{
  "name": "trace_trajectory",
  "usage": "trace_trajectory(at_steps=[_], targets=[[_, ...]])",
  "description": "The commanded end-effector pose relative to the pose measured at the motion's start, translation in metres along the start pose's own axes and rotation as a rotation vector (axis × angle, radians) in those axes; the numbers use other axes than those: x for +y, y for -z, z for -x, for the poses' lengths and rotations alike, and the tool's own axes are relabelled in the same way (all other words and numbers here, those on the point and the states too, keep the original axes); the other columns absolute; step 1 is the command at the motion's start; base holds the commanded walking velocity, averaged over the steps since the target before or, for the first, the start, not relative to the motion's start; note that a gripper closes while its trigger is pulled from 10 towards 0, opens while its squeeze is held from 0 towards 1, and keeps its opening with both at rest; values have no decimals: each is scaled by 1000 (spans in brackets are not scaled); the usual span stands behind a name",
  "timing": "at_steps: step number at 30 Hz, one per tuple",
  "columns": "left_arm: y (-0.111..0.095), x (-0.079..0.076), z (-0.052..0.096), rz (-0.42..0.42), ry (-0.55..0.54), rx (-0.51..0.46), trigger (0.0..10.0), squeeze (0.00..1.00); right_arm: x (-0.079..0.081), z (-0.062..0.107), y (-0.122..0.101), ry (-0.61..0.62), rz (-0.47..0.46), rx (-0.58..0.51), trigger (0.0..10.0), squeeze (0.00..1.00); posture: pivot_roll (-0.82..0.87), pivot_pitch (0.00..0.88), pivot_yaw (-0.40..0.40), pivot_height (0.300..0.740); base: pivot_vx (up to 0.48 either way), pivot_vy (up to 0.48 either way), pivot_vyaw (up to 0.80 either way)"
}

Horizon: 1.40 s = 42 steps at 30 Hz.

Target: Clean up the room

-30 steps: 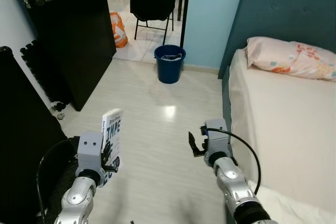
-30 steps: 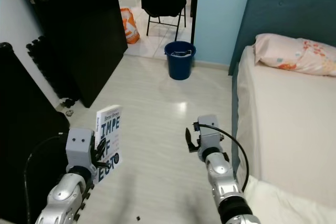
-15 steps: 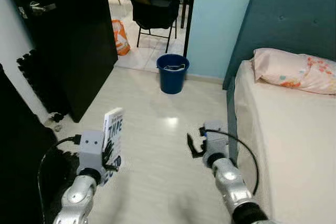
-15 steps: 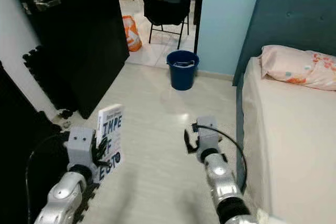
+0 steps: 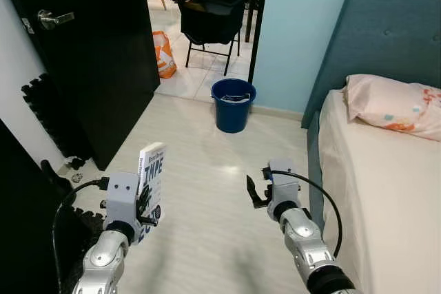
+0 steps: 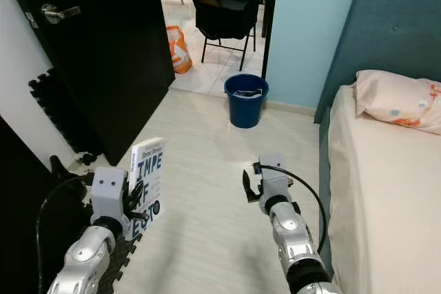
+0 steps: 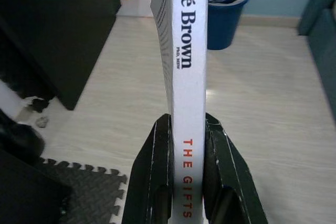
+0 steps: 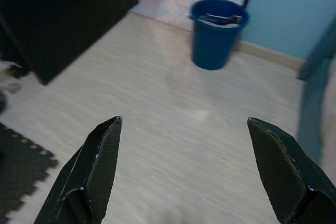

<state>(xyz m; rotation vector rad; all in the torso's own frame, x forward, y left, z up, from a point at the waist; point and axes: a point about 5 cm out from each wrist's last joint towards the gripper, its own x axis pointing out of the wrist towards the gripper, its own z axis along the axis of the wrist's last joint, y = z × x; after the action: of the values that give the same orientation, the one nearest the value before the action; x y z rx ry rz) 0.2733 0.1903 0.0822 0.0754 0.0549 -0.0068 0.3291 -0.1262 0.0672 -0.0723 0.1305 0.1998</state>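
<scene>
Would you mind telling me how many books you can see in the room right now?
1. The book is held upright in the left gripper, clamped across its spine, above the pale floor. Others may lie outside the camera views.

The book is white, with dark blue cover letters; its spine carries black letters above and orange-red ones below. The left end effector has black fingers, as does the right end effector. The bucket is dark blue. The floor is pale wood grain. The door is black, and the wall light blue. The headboard is teal. The pillow is pink with small orange and blue prints. The bag is orange and white.
</scene>
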Motion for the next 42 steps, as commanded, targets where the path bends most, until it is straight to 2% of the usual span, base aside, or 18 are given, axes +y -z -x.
trace_trajectory(at_steps=[1,26,32,42], targets=[[-2,0,0,4,0,-19,10000,0,-5,2,6,14,0,22,10000,0,52,106,-7,740,371,0,0],[-5,1,-3,5,1,-25,10000,0,-7,1,5,32,-8,17,10000,0,54,106,-4,740,387,0,0],[-5,1,-3,4,4,-26,10000,0,-8,2,6,35,-20,17,10000,0,51,106,2,740,387,0,-800],[-4,0,-4,4,9,-25,10000,0,-7,2,6,32,-6,16,10000,0,50,106,3,740,387,0,0]])
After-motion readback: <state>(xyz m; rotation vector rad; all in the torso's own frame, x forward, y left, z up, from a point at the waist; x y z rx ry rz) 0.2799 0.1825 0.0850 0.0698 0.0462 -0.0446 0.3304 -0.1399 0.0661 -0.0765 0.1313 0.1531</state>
